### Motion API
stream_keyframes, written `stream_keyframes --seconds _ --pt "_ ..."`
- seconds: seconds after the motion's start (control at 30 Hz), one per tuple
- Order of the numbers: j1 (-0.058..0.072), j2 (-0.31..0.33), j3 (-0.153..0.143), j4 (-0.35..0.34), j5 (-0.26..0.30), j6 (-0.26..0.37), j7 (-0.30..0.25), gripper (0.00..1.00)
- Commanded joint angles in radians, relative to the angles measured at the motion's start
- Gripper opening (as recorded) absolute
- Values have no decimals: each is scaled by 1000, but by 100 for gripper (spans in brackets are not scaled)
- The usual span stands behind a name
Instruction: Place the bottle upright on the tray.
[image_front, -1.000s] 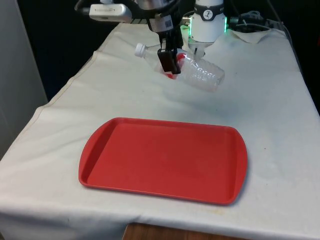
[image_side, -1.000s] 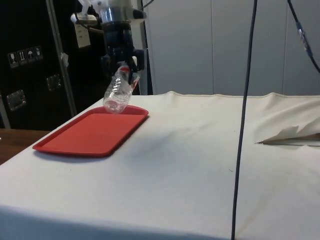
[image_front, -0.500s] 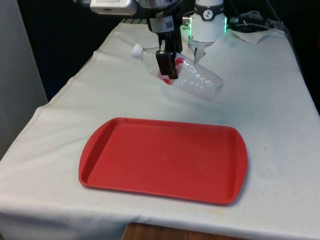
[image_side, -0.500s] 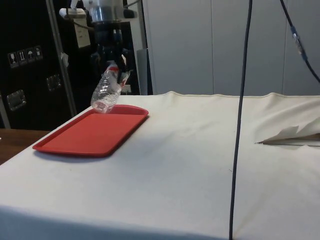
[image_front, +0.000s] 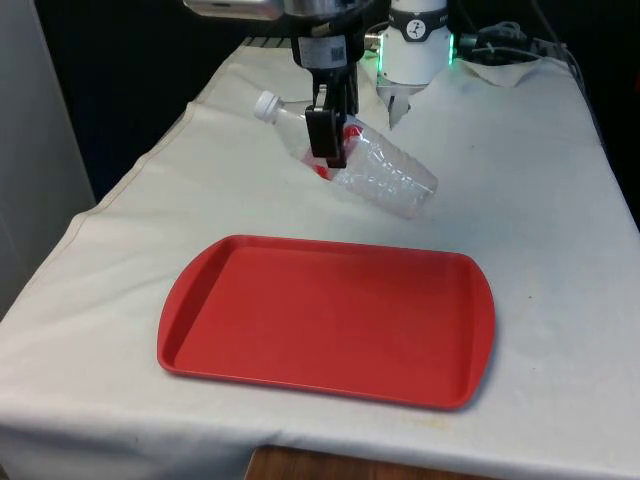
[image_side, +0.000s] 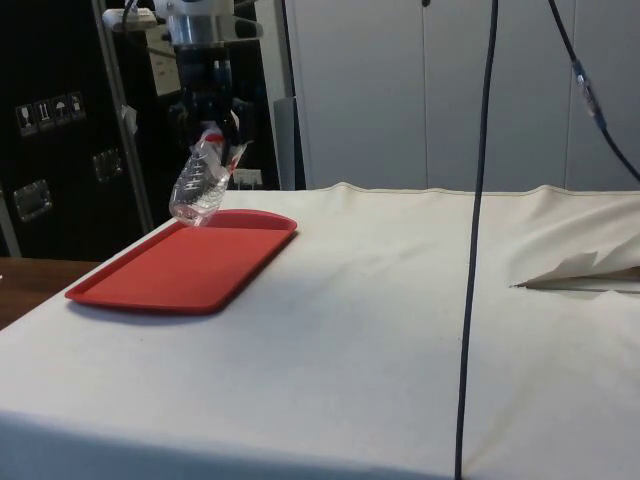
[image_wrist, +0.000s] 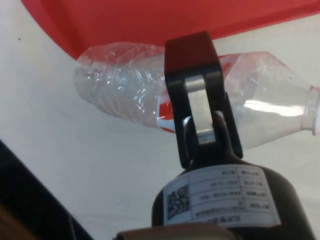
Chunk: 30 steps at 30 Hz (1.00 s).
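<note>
On the table under its white cloth lies one red tray, bare, nearer the front view's camera than my load. One clear plastic bottle, with a white cap and a red label, hangs in the air beyond the tray's far edge, clear of both cloth and tray. My pincer is clamped across the bottle at its label, close to the shoulder; the wrist view shows one finger lying over the bottle's body. The bottle is tilted, cap high toward the front view's left, base low toward the front view's right.

Progress, as I judge it: pickup and lift are done; the carry is partway. Outstanding items: bring the bottle over the tray, turn it until the base faces down, lower it until it stands, then let go.

Count: one tray, one bottle, one cap, one pincer. Cables hang across the side view.
</note>
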Motion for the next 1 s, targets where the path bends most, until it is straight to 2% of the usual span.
stream_keyframes --seconds 0.0,0.17,0.2,0.23,0.47,0.5,0.53,0.8,0.83,0.87,0.9,0.97 --pt "8 3 -6 -1 -10 20 15 14" --pt "12 6 -6 -2 -47 43 29 14" --pt "5 3 0 -2 -45 30 18 14" --pt "14 7 -6 -2 -62 52 36 14" --pt "20 15 -6 0 -122 88 68 14" --pt "13 12 1 -2 -114 74 53 14" --pt "21 16 -6 0 -129 92 72 14" --pt "28 22 2 2 -211 125 123 14" --pt "27 23 3 3 -220 127 129 14" --pt "19 17 12 -1 -215 116 116 14" --pt "27 23 5 3 -229 129 135 14" --pt "29 24 7 3 -249 134 148 14"
